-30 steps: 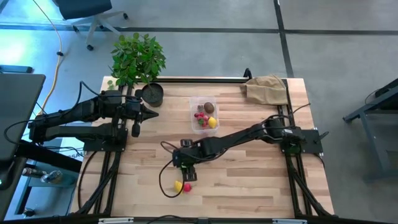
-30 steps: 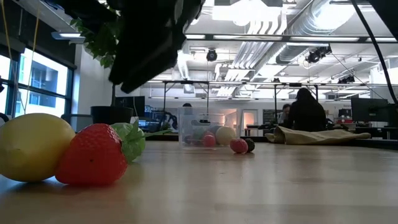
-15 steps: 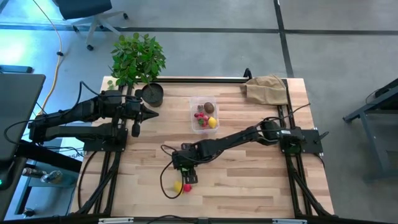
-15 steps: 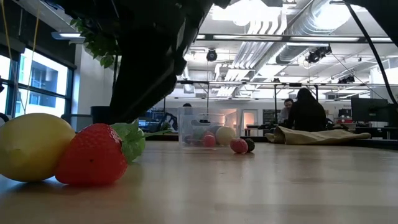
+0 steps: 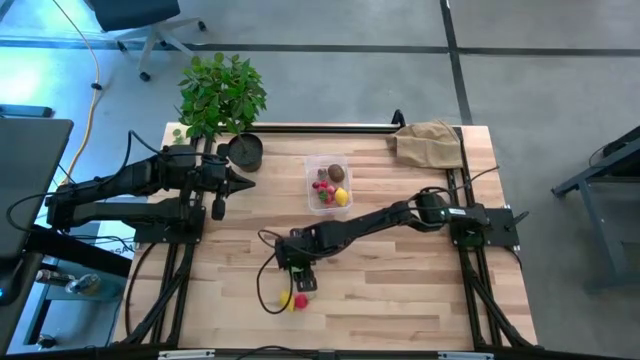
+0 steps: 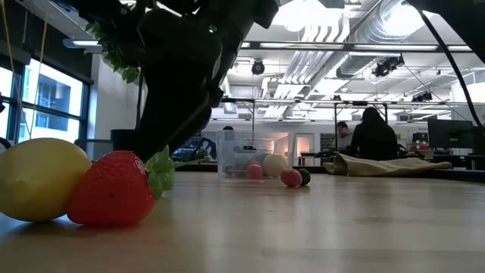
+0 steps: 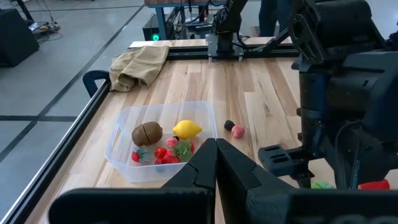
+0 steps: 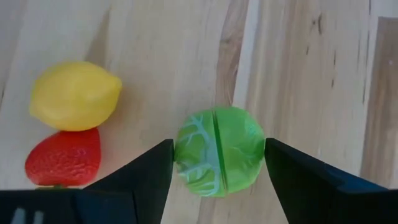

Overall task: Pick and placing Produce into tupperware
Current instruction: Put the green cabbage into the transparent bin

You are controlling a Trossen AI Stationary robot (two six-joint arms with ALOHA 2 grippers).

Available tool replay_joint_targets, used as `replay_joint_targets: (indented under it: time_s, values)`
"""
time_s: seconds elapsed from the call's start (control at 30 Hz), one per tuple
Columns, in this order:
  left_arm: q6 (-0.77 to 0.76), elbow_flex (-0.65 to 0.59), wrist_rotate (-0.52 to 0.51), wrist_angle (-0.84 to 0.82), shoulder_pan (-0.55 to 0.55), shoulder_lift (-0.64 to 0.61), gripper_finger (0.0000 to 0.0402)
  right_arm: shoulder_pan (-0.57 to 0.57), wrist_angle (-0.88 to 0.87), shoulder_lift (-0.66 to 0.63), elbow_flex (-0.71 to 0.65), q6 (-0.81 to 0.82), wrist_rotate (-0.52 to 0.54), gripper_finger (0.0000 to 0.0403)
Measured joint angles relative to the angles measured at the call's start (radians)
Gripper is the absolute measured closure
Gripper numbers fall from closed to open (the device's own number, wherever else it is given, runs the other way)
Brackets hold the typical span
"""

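High view: I log my right hand [image 5: 299, 279] low over the bench [image 5: 400, 290], beside the lemon [image 5: 286, 299]; tupperware [image 5: 328, 183] holds produce.
Low view: lemon, strawberry [image 6: 114, 189] touching.
Left wrist: left hand [image 7: 216, 163] clenched, empty.
Right wrist: fingers [image 8: 146, 174] spread around green cabbage [image 8: 217, 150], released.

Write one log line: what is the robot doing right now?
right gripper: open around green round vegetable | left gripper: shut, waiting | tupperware: partly filled
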Motion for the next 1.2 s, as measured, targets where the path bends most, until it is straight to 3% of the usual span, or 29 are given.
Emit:
replay_joint_targets:
  time_s: [0.4, 0.7, 1.2]
  values:
    - [0.000, 0.000, 0.000, 0.000, 0.000, 0.000, 0.0401, -0.011, 0.023, 0.018, 0.002, -0.008, -0.084, 0.0157]
    - [0.000, 0.000, 0.000, 0.000, 0.000, 0.000, 0.0401, -0.015, 0.024, 0.024, -0.001, -0.029, -0.041, 0.0104]
    - [0.000, 0.000, 0.000, 0.000, 0.000, 0.000, 0.0401, -0.006, 0.031, 0.046, 0.000, -0.060, 0.017, 0.0100]
